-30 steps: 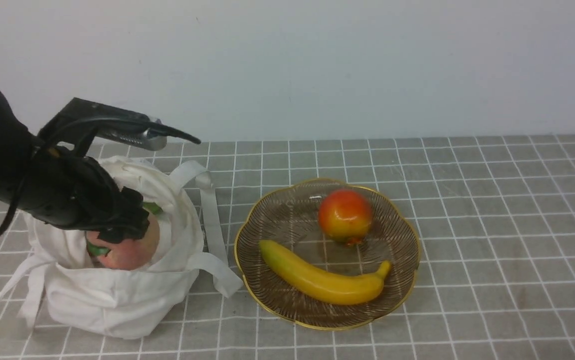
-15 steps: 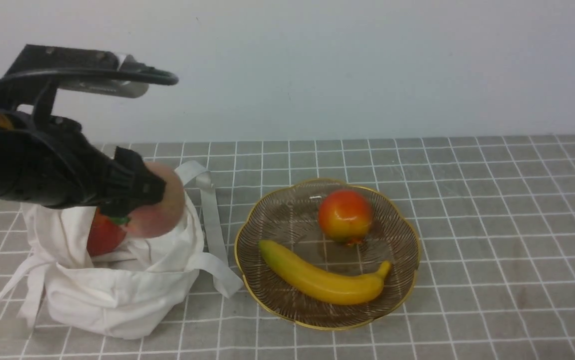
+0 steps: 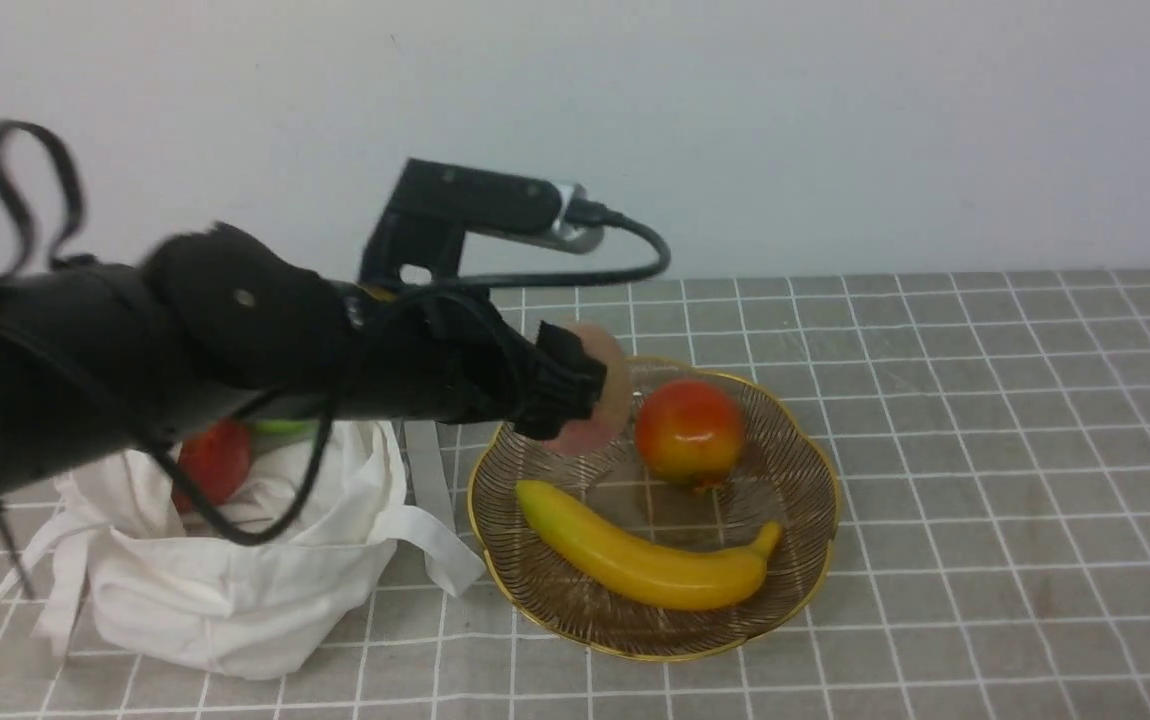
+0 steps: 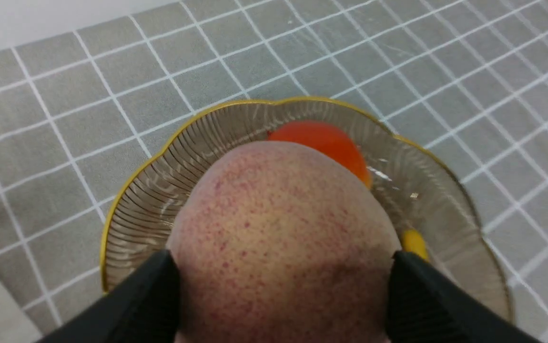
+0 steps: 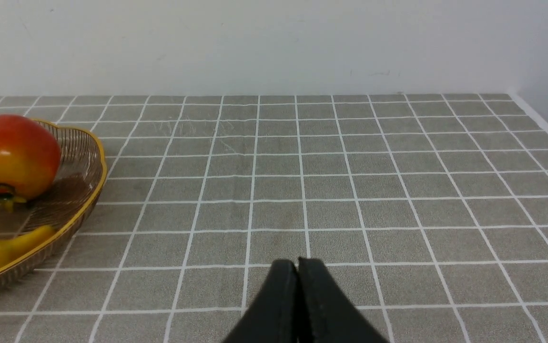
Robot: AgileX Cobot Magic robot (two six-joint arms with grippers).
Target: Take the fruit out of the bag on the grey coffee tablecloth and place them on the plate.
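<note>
My left gripper (image 3: 585, 395) is shut on the pink peach (image 3: 607, 385), holding it in the air over the left rim of the plate (image 3: 805, 590). In the left wrist view the peach (image 4: 279, 228) fills the space between the black fingers (image 4: 150, 295), with the plate (image 4: 159, 162) below it. The white bag (image 3: 235, 590) sits at the left on the grey coffee tablecloth (image 3: 1015, 480); a red apple (image 3: 215, 465) and a green fruit (image 3: 280, 427) show in its mouth. My right gripper (image 5: 298, 267) is shut and empty over bare cloth, seen only in the right wrist view.
The plate holds a red-orange round fruit (image 3: 688, 430) and a yellow banana (image 3: 645, 560). They also show in the right wrist view: the round fruit (image 5: 9, 157) and the banana (image 5: 2, 250). A white wall stands behind the table.
My left gripper lifted the peach out of the bag and carried it right, from above the bag to the plate's left rim. The apple and green fruit in the bag became more visible.
</note>
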